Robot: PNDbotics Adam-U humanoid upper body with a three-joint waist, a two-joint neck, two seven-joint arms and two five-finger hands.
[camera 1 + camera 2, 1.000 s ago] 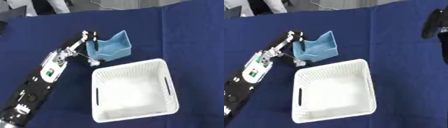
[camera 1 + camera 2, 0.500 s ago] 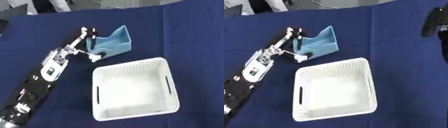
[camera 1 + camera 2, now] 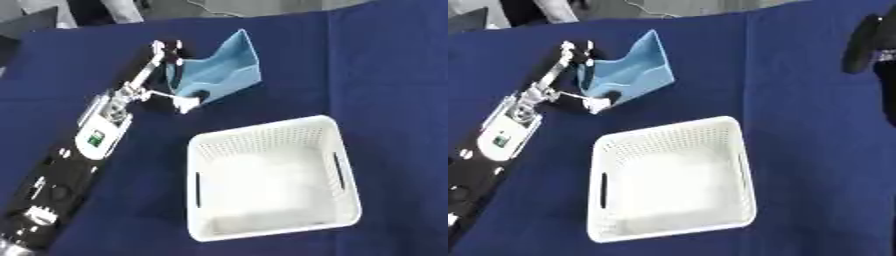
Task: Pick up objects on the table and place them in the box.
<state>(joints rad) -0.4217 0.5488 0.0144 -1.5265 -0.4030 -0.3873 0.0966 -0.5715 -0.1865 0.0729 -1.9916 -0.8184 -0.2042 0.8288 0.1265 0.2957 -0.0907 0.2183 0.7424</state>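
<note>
A light blue, folded, open-topped object point(image 3: 219, 72) is above the dark blue tablecloth, just beyond the white mesh box point(image 3: 262, 132). My left hand point(image 3: 131, 90) comes in from the lower left and is shut on it, with fingers point(image 3: 164, 50) over its far left edge and the thumb point(image 3: 181, 103) at its near corner. The object is tilted, its tall side pointing up and away. The box shows nothing inside it. A black part of my right arm or hand point(image 3: 866, 45) hangs at the upper right edge of the right eye view; its fingers are not distinguishable.
The dark blue tablecloth point(image 3: 376, 75) covers the whole table. My black left forearm point(image 3: 61, 180) lies diagonally across the lower left. Past the far table edge, a person's legs point(image 3: 87, 10) and the floor show.
My left hand has carried the blue object a little farther up the picture and tipped it more upright. The box has stayed in place.
</note>
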